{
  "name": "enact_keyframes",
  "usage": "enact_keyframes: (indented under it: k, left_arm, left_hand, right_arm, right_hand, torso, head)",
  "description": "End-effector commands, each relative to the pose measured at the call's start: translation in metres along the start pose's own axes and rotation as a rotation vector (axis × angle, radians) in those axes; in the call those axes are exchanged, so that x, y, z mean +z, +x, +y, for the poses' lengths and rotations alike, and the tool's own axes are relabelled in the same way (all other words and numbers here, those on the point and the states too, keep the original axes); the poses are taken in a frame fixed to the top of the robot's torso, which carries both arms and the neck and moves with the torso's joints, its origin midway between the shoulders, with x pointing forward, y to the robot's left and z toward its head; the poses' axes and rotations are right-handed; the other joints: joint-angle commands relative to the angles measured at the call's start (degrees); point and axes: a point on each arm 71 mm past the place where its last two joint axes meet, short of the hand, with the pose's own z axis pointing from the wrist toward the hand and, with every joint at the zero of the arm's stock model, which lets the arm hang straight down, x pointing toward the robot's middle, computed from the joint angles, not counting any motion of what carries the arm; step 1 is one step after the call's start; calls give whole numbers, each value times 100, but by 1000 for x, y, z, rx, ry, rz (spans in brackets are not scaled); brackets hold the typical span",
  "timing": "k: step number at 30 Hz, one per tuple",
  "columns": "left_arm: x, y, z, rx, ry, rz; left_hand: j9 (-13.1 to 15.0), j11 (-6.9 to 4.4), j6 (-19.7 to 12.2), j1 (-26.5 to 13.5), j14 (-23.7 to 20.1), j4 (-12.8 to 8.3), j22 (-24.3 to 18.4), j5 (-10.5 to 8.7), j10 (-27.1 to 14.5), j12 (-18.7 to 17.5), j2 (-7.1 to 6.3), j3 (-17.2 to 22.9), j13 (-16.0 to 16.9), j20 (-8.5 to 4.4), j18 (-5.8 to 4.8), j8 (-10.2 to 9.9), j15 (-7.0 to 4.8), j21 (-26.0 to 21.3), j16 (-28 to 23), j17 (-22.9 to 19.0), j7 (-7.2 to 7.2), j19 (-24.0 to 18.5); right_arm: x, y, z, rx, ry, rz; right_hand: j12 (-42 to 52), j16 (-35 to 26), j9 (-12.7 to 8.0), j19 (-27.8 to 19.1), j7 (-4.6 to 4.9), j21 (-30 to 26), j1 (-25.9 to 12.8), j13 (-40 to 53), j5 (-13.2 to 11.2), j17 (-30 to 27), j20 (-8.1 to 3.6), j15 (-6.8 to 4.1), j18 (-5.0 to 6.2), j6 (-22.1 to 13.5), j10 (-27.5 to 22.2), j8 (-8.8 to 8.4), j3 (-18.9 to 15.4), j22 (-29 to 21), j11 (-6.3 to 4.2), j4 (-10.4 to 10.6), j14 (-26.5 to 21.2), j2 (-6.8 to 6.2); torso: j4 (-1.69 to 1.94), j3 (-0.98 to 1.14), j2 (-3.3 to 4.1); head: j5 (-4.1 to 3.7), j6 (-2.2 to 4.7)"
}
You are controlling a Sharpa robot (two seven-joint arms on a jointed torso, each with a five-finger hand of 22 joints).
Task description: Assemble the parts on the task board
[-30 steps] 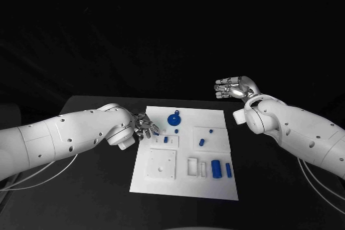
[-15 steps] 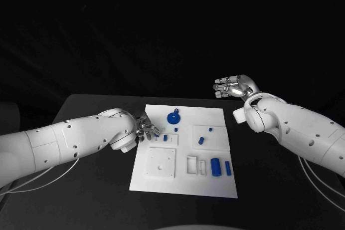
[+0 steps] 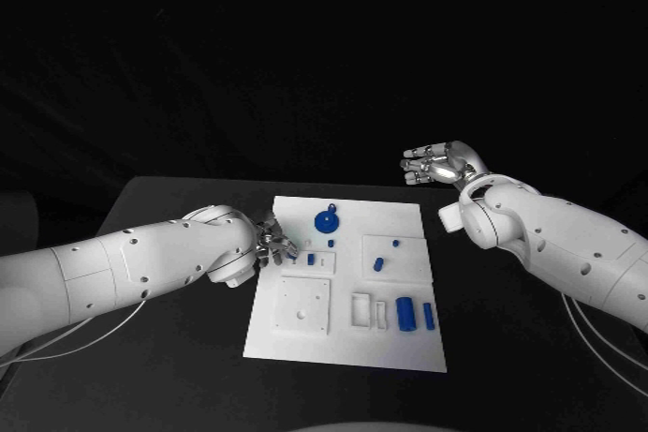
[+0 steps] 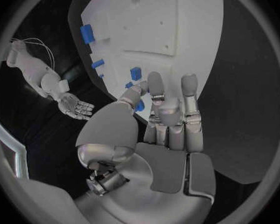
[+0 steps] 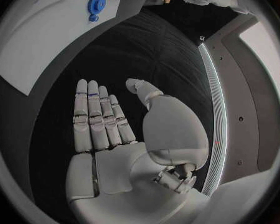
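Observation:
The white task board (image 3: 345, 343) lies in the middle of the black table. On it are a blue gear (image 3: 327, 223) (image 5: 96, 5) at the far end and several small blue parts, such as a peg (image 3: 405, 316) near the front. My left hand (image 3: 274, 243) (image 4: 168, 119) hovers at the board's left edge, fingers curled unevenly. Its thumb bends toward them over a small blue part (image 4: 140, 105); whether it is pinched or lies on the board I cannot tell. My right hand (image 3: 439, 165) (image 5: 109, 129) is raised beyond the board's far right corner, palm flat, holding nothing.
The board carries raised white blocks and recessed slots (image 3: 305, 308). Bare black table (image 3: 162, 357) runs along both long sides of the board. In the left wrist view my right hand (image 4: 74, 106) hangs spread, well away from the board (image 4: 177, 30).
My left arm has swung slightly inward and the hand has edged a little toward the board's small parts. The right hand has stayed put.

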Motion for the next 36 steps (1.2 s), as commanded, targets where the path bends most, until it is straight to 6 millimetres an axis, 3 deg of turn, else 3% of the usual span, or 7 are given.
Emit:
enact_keyframes:
  k: [1,36]
  left_arm:
    - [0,4,0,34,-7,36]
    - [3,11,2,49,-17,65]
  left_hand:
    - [1946,-78,527,31,37,-41,110,-44,266,19,98,68,-7,26,39,19,-15,29,13,-8,-490,-11]
    - [1939,-80,533,57,36,-38,107,-69,266,38,104,49,-3,24,35,-5,-13,61,40,-12,-488,-26]
  right_arm:
    - [0,2,0,-4,-5,23]
    - [0,3,0,-2,-7,29]
  right_hand:
    - [-27,-22,-5,-43,5,-6,-16,-5,23,-6,-4,28,64,-25,-15,-17,-62,-5,-1,5,-6,55]
    - [-27,-20,-6,-63,8,-11,2,-6,47,-7,5,37,60,-45,-23,-17,-148,-5,2,30,-29,67]
  torso:
    - [2,1,1]
    - [1,5,1]
  head:
    - [-3,3]
    - [-6,-40]
